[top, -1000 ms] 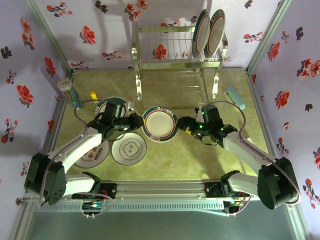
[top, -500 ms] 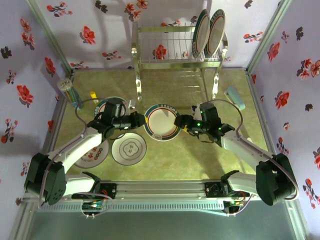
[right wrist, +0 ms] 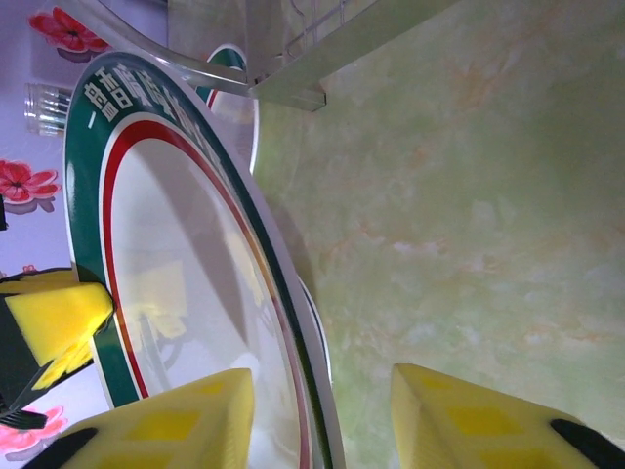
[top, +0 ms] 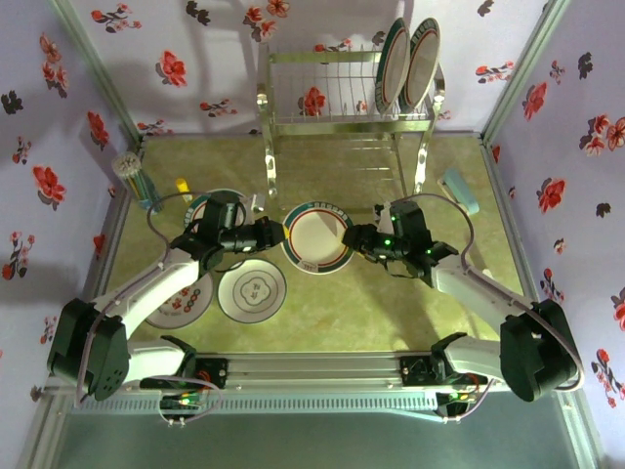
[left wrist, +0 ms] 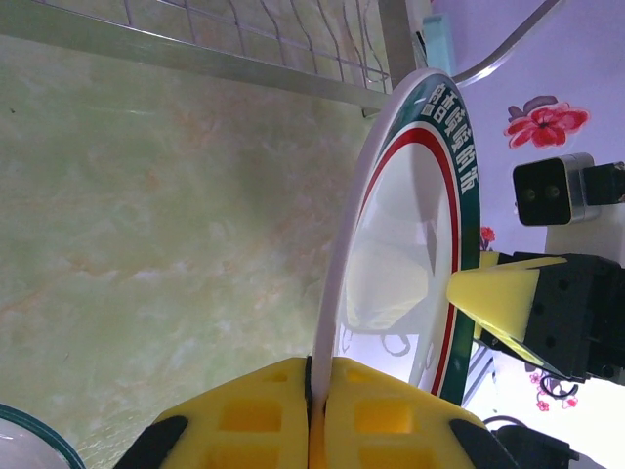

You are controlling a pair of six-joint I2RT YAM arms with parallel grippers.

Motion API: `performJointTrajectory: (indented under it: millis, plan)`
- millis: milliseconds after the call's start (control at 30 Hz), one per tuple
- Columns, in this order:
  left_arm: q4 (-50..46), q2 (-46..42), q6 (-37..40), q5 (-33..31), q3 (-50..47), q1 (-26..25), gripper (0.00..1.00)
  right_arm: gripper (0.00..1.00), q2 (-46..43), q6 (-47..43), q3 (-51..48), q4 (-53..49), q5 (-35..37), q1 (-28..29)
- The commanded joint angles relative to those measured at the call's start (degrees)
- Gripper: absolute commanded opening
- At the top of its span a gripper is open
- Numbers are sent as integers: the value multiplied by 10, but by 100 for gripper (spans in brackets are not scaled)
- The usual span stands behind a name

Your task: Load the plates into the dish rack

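A green-and-red-rimmed plate (top: 317, 237) hangs tilted above the table's middle. My left gripper (top: 277, 234) is shut on its left rim; the yellow fingertips (left wrist: 317, 376) pinch the white edge of the plate (left wrist: 410, 225). My right gripper (top: 354, 240) is open, and its fingers (right wrist: 322, 391) straddle the opposite rim of the plate (right wrist: 176, 264) without pinching it. The dish rack (top: 342, 93) stands at the back with two banded plates (top: 408, 61) upright in its right end. On the table at the left lie a banded plate (top: 217, 205), a plain plate (top: 252, 291) and a red-patterned plate (top: 181, 301).
A cup of utensils (top: 137, 176) and a small yellow item (top: 181, 184) sit at the far left. A pale teal object (top: 459, 191) lies at the right near the rack's leg (top: 422, 156). Floral walls close three sides.
The held plate has shifted slightly right and toward the rack in the left gripper. The right gripper has moved in until its open fingers straddle the right rim.
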Motion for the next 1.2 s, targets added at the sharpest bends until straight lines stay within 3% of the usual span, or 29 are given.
performJointTrajectory:
  millis: [0,500,600,700,867,1100,1167]
  plan:
    - [31,-2,-7,19,-4,-4,0,38,-10,-1,6,5,9,4]
    - [36,3,-13,18,-11,-5,0,10,-21,-2,5,-3,21,3]
    - [36,3,-13,18,-10,-4,3,1,-23,-2,7,-4,22,3]
    - [36,3,-13,16,-10,-4,8,0,-26,-4,6,-9,26,3]
    - [36,5,-15,14,-10,-5,21,0,-37,-11,9,-25,35,3]
    - [42,4,-18,13,-10,-4,59,0,-53,-35,24,-78,55,3]
    - [43,1,-16,13,-9,-4,66,0,-60,-49,33,-103,63,4]
